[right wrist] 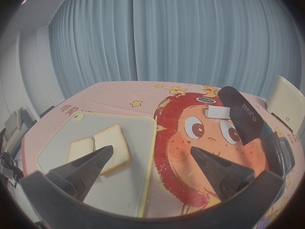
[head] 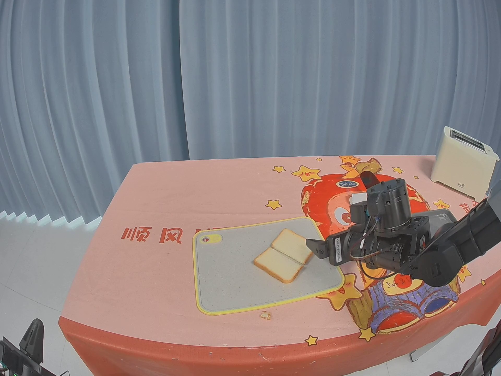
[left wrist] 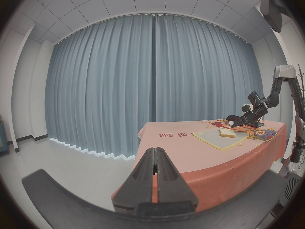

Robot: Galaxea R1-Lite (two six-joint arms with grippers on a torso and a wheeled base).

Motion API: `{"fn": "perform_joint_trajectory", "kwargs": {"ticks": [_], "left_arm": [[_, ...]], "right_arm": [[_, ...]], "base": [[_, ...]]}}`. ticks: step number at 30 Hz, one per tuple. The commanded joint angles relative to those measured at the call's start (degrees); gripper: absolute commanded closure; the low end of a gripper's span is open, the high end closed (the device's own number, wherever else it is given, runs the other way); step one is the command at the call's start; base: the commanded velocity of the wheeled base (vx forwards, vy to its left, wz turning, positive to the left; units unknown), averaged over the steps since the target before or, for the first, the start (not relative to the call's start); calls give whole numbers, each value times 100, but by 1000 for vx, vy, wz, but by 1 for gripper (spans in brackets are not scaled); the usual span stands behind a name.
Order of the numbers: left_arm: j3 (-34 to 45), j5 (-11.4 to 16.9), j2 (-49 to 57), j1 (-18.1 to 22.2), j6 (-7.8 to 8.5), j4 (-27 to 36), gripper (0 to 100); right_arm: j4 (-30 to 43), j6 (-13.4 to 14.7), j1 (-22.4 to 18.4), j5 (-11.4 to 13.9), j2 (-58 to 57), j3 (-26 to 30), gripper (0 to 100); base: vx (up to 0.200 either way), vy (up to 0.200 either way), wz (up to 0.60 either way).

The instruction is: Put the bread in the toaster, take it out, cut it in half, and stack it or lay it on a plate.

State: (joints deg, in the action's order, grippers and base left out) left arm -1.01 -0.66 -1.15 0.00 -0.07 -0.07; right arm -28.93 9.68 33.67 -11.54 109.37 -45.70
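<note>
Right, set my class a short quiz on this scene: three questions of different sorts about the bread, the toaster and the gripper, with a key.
1. True or false: the bread on the cutting board lies in one whole piece.
2. Where does the toaster stand?
A. At the far right corner of the table
B. On the cutting board
C. On the floor
3. Fill in the missing word: the right gripper, close beside the bread, has its fingers ____.

Key
1. False: it lies as two halves, side by side.
2. A
3. open
</note>
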Motion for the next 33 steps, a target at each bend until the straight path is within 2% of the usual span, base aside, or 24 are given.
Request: {"fn": "perform_joint_trajectory", "kwargs": {"ticks": [1, 11, 32, 33], "left_arm": [[101, -4, -8, 0, -1, -1, 100], [101, -4, -8, 0, -1, -1, 100], [101, -4, -8, 0, -1, -1, 100], [101, -4, -8, 0, -1, -1, 100]], "right_arm": [[1, -28, 43, -23, 40, -26, 0], [1, -142, -10, -102, 233, -220, 0], [-8, -151, 34, -269, 506, -246, 0], [1, -151, 43, -287, 506, -237, 100]], "base": [[0, 0, 0], [0, 0, 0], [0, 0, 0], [0, 0, 0]]}}
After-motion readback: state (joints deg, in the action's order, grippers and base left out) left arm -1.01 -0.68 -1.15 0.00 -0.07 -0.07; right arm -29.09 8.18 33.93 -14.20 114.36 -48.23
